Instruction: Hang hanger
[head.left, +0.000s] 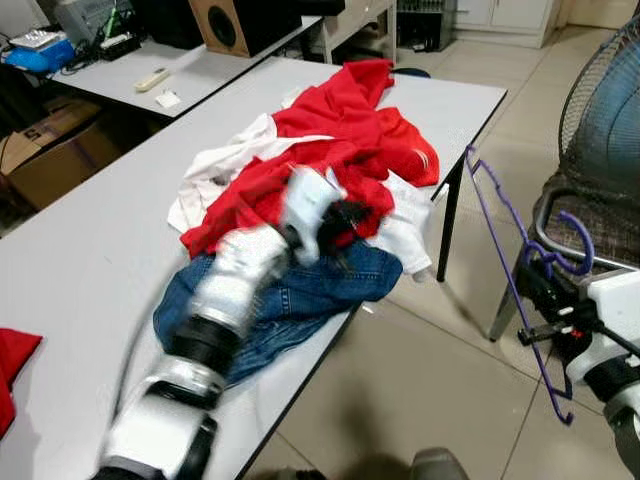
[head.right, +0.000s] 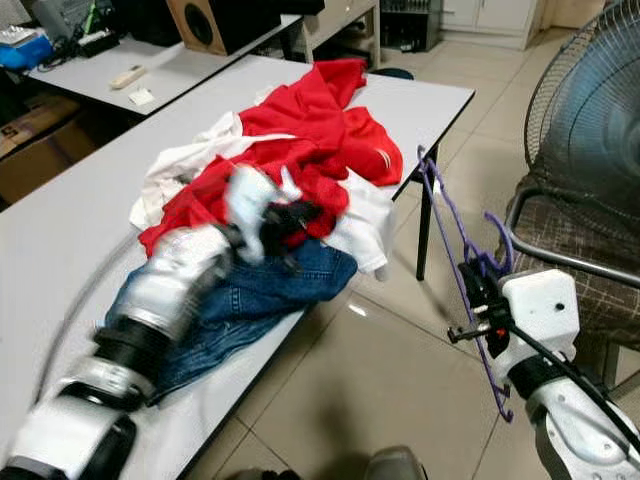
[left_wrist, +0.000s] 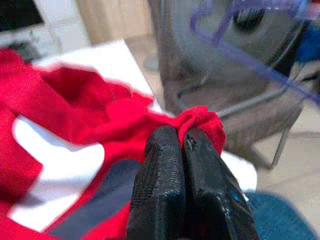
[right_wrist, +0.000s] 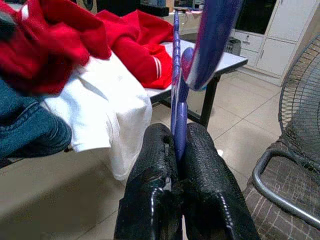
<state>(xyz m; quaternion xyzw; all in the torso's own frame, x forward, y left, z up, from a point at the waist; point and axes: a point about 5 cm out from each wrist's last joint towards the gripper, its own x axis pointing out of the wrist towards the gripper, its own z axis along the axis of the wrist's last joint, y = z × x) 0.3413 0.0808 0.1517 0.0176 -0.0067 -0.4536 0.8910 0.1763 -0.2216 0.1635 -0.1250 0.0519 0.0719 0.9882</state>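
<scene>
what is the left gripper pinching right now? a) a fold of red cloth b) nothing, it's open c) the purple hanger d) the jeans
a: in the left wrist view the left gripper has its fingers shut on a fold of the red garment, while the purple hanger is clamped in the right gripper.

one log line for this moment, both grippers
left gripper: shut on red garment | right gripper: shut on purple hanger beside table

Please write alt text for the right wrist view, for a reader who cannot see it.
The right hand is shut on a purple hanger, which rises upright between its two black fingers. Behind it, red clothes, a white garment and blue jeans lie piled on a table, the white garment hanging over its edge.
</scene>
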